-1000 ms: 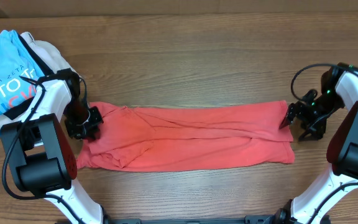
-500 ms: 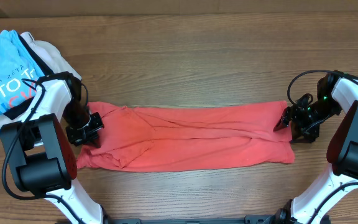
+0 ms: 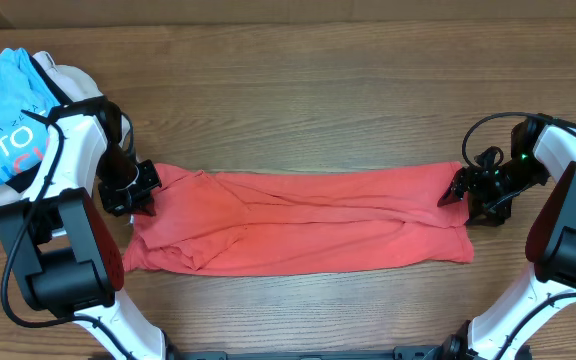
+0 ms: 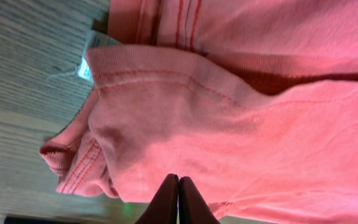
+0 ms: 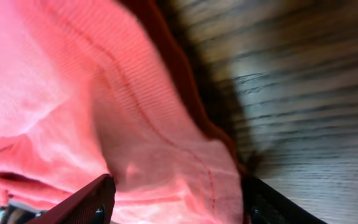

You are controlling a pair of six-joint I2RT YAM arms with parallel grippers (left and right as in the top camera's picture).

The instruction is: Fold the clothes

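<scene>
In the upper left of the overhead frame, the light-blue T-shirt (image 3: 3, 90) is showing large white letters reading "NTO", partly covered, with small white lettering above them reading roughly "ETA"; the red letters below are not reading clearly. In the left wrist view, the white tag (image 4: 87, 67) on the coral-red T-shirt (image 4: 241, 143) is carrying print too small to read

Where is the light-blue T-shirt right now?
Overhead view, far left: the light-blue T-shirt is piled with a beige garment, apart from the coral-red T-shirt.
</scene>
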